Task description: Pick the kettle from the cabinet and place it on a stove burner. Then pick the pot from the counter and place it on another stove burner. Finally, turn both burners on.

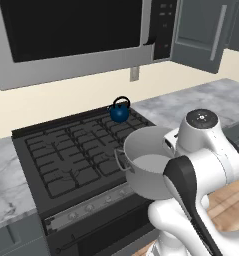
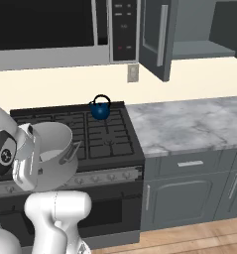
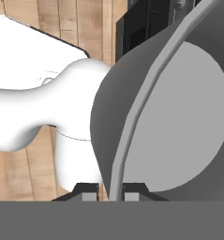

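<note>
Claw clamped narrow on the rim of the pot, one fingertip outside the wall and the other inside, seen in the hand view with the rim edge running up between them. Pot is held in the air, tilted, at the middle of the front edge of the cooktop near the silver knob strip; whether its base touches the grates I cannot tell. Pot interior is plain grey, one small loop handle shows on its left side in the left base view. Kettle sits upright on the back right burner, near the back edge of the cooktop, black arched handle up, well apart from the pot. Surface of veined marble runs to the right of the cooktop, bare where visible, with dark grey drawer fronts below it. Cabinet on the wall above the surface has its door swung open, grey shelf visible inside. Microwave hangs above the cooktop, left of the cabinet. Wooden floor shows beneath in the hand view.
</note>
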